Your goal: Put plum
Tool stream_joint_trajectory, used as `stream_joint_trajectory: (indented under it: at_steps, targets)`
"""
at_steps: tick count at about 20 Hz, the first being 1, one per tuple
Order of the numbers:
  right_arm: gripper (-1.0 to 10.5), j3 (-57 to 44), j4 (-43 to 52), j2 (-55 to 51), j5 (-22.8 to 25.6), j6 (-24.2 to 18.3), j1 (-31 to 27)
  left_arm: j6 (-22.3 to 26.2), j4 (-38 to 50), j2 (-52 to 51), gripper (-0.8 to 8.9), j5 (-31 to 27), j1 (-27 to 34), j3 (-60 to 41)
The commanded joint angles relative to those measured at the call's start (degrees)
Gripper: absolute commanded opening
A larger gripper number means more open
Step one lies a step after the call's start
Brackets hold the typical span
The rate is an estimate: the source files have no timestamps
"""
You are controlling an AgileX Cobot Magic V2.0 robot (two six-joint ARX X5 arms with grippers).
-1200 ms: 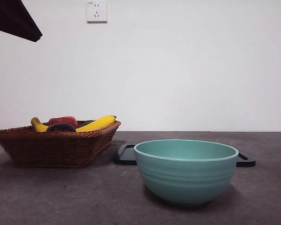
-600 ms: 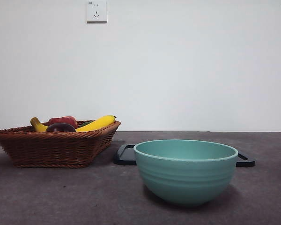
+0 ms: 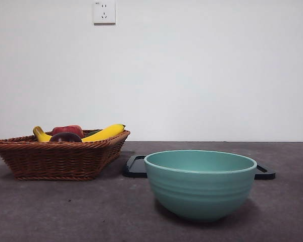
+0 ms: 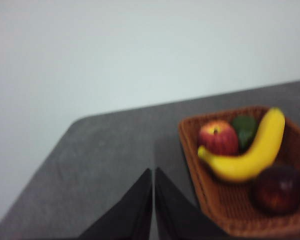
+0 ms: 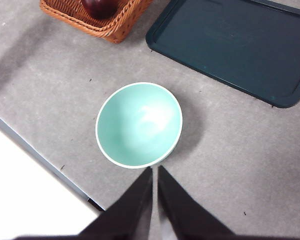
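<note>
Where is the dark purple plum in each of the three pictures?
Front view: the round dark maroon plum peeks over the near rim of the brown wicker basket, in front of the red apple.
Left wrist view: the plum lies in the basket beside the yellow banana.
Right wrist view: the plum shows at the picture's edge, inside the basket.
Shared landmark: the wicker basket.

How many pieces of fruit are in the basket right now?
4 visible: plum at one corner, banana across the middle, red apple and a green one behind it. More may be hidden.
</note>
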Motion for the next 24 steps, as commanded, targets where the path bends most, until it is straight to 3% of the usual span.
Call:
stream_joint_trajectory:
  at_steps: [1,8,13,24]
  targets:
    - [0.1,1.11,0.35,0.2,0.02,-0.42,0.31,0.83,0.46,-3.06,0.08,0.02,0.44,-4.07]
    - [0.1,1.11,0.46,0.2,0.0,-0.42,0.31,0.74,-1.22,-6.29,0.08,0.02,0.52,-10.08]
    - [0.1,1.11,0.52,0.2,0.02,-0.42,0.31,0.7,-6.01,-6.29,0.08,0.02,0.5,-10.19]
    - [0.1,1.11,0.55,0.2,0.02,-0.42,0.31,0.63,-5.9,-6.29,0.08,0.04,0.5,-10.16]
